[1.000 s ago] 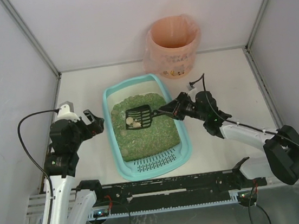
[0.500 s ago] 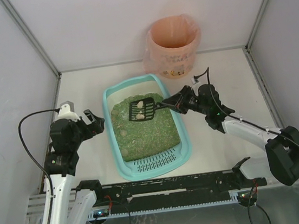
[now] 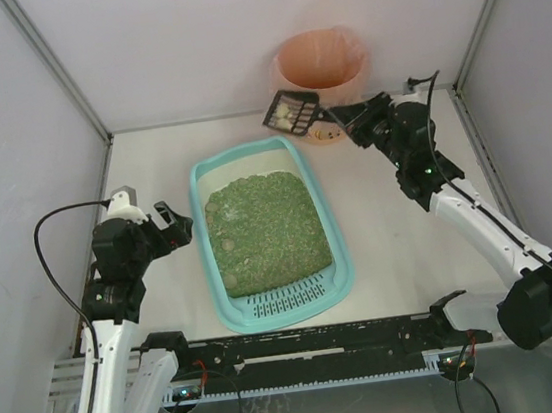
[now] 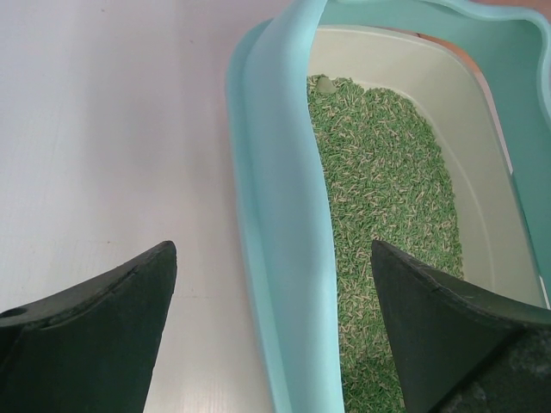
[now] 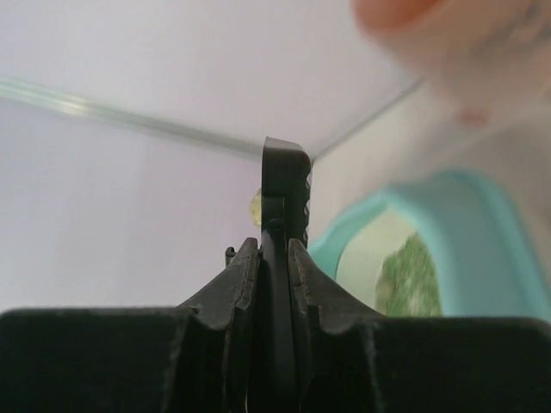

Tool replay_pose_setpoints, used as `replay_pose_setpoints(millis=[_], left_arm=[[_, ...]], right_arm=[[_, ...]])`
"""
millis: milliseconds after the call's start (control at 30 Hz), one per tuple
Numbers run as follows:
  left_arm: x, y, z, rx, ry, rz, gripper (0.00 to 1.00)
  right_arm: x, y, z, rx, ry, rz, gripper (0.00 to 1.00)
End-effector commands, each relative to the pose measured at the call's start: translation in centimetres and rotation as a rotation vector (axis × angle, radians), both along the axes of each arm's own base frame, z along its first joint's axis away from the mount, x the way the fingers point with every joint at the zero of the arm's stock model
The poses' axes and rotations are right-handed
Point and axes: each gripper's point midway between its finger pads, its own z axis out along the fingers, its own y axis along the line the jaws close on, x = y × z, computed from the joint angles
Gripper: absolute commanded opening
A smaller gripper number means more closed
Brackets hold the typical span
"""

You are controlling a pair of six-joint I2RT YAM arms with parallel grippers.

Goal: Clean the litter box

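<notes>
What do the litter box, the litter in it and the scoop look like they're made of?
Litter box: smooth, slightly glossy light-teal moulded plastic, judging by its rounded, seamless rim. Litter: matte green pellets, short sticks in the left wrist view; what they are made of is unclear. Scoop: black and slotted, probably hard plastic.

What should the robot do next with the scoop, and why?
Probably carry the scoop a little farther, over the pink-bagged bin, then tip it. The right fingers clamp its handle, pale clumps sit in it, and it seems to hang by the bin's front-left rim.
</notes>
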Motion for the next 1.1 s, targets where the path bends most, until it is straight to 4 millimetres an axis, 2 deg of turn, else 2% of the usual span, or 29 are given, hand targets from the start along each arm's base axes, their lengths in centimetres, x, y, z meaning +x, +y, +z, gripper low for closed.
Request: replay_pose_setpoints(millis=[0,133,267,400,533,667,767,900,1067], left_arm=[[0.2,0.0,0.5,-0.006,-0.032,-0.004,0.97],[0.1,0.1,0.6,-0.007,-0.039,0.001,0.97],[0.1,0.0,0.7,-0.012,-0.042,-0.005,0.97],[0.0,0.0,1.1,-0.014,-0.056,-0.005,0.97],[-0.1,0.1,1.4,-0.016,-0.072,-0.001,0.97],[-0.1,0.0,1.3,-0.019,-0.068,-0.006,0.97],[0.0,0.0,1.3,-0.023,-0.066,-0.010,0.97],[-0.1,0.2,1.3,-0.022,-0.071,-0.003,0.97],[-0.1,0.1,1.3,-0.023,-0.074,-0.006,0.97]], right_arm=[[4.4,-7.0,4.3,-0.091,-0.117,-0.348,0.00],[7.9,-9.8,5.9,-0.147,-0.182,-0.452,0.00],[11.6,-10.9,7.4,-0.265,-0.241,-0.486,0.00],[15.6,-9.7,7.6,-0.502,-0.288,-0.403,0.00],[18.2,-8.3,7.0,-0.713,-0.359,-0.317,0.00],[19.2,-7.4,6.8,-0.982,-0.453,-0.303,0.00],[19.2,-6.6,7.5,-1.248,-0.572,-0.323,0.00],[18.3,-4.0,8.8,-1.577,-0.765,-0.350,0.00],[17.3,-1.9,9.5,-1.740,-0.912,-0.353,0.00]])
